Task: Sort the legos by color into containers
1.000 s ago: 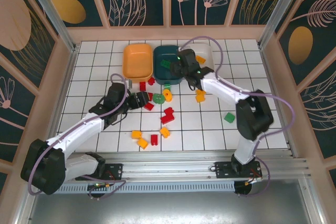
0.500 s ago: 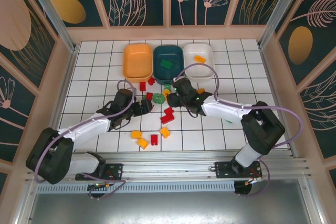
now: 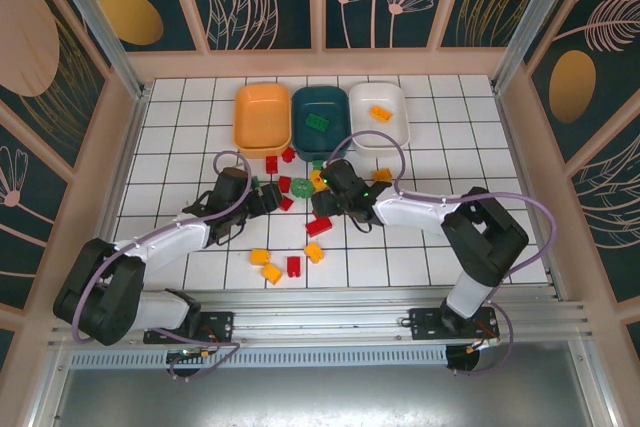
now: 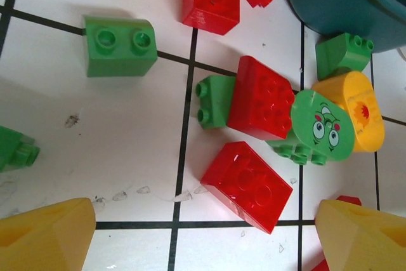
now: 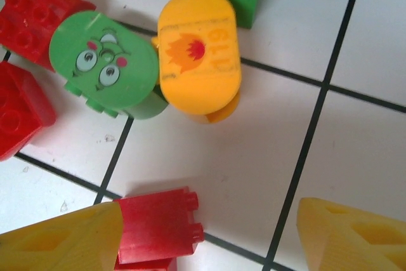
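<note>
**Top view.** Three containers stand in a row at 12 o'clock on the table (image 3: pixel 180 137): orange tray (image 3: pixel 262 117), teal tray (image 3: pixel 325 143) and white tray (image 3: pixel 378 137). The teal tray holds a green brick (image 3: pixel 318 120); the white tray holds an orange brick (image 3: pixel 380 113). The other legos (image 3: pixel 293 266) lie loose at the table's centre, at 6 o'clock of the trays. The left gripper (image 3: pixel 270 194) reaches in from 8 o'clock and the right gripper (image 3: pixel 322 202) from 3 o'clock. Both are low over the cluster and near each other.

**Left wrist view.** The left gripper's jaws stand wide, with yellow fingertips (image 4: pixel 44 236) at 7 and 5 o'clock. A flat red brick (image 4: pixel 247 185) lies between them, touching neither. At 12 o'clock of it a stacked red brick (image 4: pixel 261 98) sits on a low green brick (image 4: pixel 212 99). The round face brick (image 4: pixel 320 125) touches this stack at 3 o'clock, with the oval brick (image 4: pixel 357 109) just beside it. The teal tray's wall is at 1 o'clock.

**Right wrist view.** The right gripper's jaws also stand wide and hold nothing, with pads (image 5: pixel 355 236) at 7 and 5 o'clock. A studded red brick (image 5: pixel 158 223) lies at the 7 o'clock pad; whether they touch cannot be told. It is well apart from the other pad. The face brick and oval brick lie side by side at 11 o'clock, touching.
</note>
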Available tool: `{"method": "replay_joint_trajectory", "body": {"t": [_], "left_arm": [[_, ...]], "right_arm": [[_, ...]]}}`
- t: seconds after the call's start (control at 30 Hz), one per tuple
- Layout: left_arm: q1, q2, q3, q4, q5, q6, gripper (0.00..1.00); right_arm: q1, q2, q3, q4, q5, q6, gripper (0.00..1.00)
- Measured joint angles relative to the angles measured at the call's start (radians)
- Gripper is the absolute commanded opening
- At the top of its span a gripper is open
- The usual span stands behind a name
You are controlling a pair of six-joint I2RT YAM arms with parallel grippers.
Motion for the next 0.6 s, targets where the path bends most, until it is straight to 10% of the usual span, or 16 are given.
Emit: {"method": "replay_joint_trajectory", "body": {"t": [0.27, 0.6], "left_arm": [[0.001, -0.034, -0.008, 0.023, 0.051, 0.016, 0.85], [0.001, -0.043, -0.008, 0.022, 0.06, 0.038, 0.87]], "right_arm": [[0.11, 0.005, -0.03, -0.024, -0.014, 0.093, 0.96], [0.137, 0.107, 0.039, -0.08, 0.003, 0.086, 0.91]]}}
